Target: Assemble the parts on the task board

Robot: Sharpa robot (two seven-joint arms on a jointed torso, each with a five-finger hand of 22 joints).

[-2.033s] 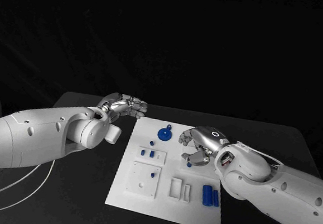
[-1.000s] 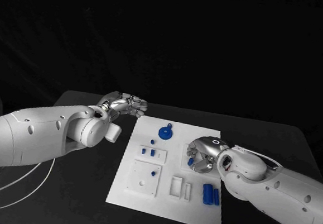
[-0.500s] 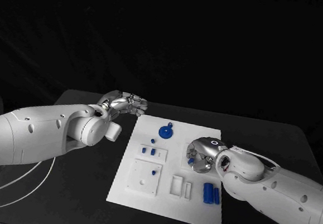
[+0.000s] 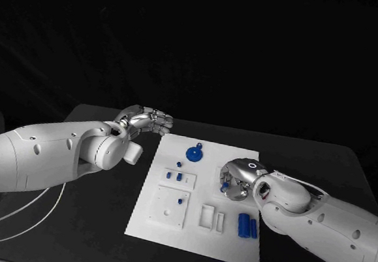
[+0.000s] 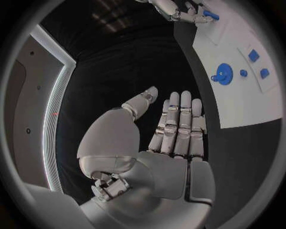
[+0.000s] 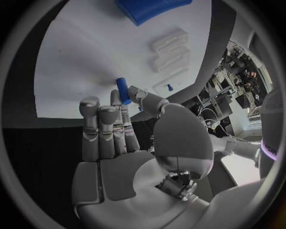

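The white task board (image 4: 191, 237) lies in the middle of the black table. My right hand (image 4: 238, 176) is low over its right side. In the right wrist view its thumb and a fingertip (image 6: 116, 98) pinch a small blue peg (image 6: 123, 90), which stands against the board (image 6: 83, 62); the head view shows that peg (image 4: 226, 188) under the hand. A blue gear (image 4: 194, 153) sits at the board's far end, and two blue cylinders (image 4: 247, 226) lie near its right edge. My left hand (image 4: 147, 122) hovers off the board's far left corner, flat and holding nothing (image 5: 173, 129).
White blocks (image 4: 168, 207) and slotted pieces (image 4: 208, 217) stand on the near half of the board, with small blue pieces (image 4: 175, 176) set in a block left of centre. A white cable (image 4: 14, 225) trails on the table at the near left.
My right hand has come down and nearer along the board's right side onto the small blue peg, and has hardly moved in the last half second. The left hand stays put.
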